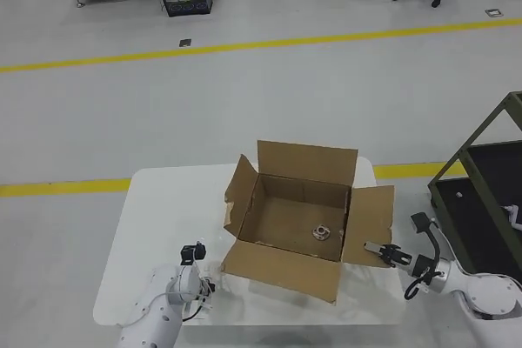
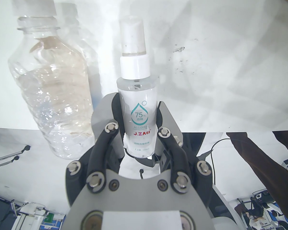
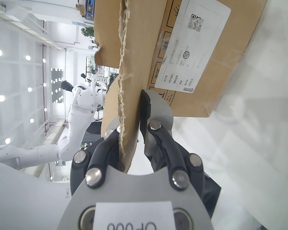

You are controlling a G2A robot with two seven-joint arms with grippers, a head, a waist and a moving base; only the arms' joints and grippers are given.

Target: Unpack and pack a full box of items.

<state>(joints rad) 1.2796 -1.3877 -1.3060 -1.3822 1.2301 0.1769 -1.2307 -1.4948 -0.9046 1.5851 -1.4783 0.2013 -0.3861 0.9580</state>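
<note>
- Standing open-side up on the white table [image 1: 157, 226], the box [image 1: 283, 265] has its four flaps spread and its long axis running left to right. A small round metal part [image 1: 321, 231] lies on its floor toward the right. Grey floor with yellow lines [image 1: 244, 43] surrounds the table, and a green rack [image 1: 485, 139] stands to the right.
- Left wrist view: the left gripper [image 2: 138, 111] pinches a spray bottle [image 2: 136, 89] by its lower body, one finger on each side. The bottle's long axis runs straight out from the wrist, cap end farthest. A clear water bottle [image 2: 50, 84] sits just beside it, parallel, over the table's edge.
- Right wrist view: the right gripper [image 3: 129, 116] clamps the torn edge of the right flap [image 3: 128, 72], which stands edge-on between the fingers. The labelled box side lies beyond.
</note>
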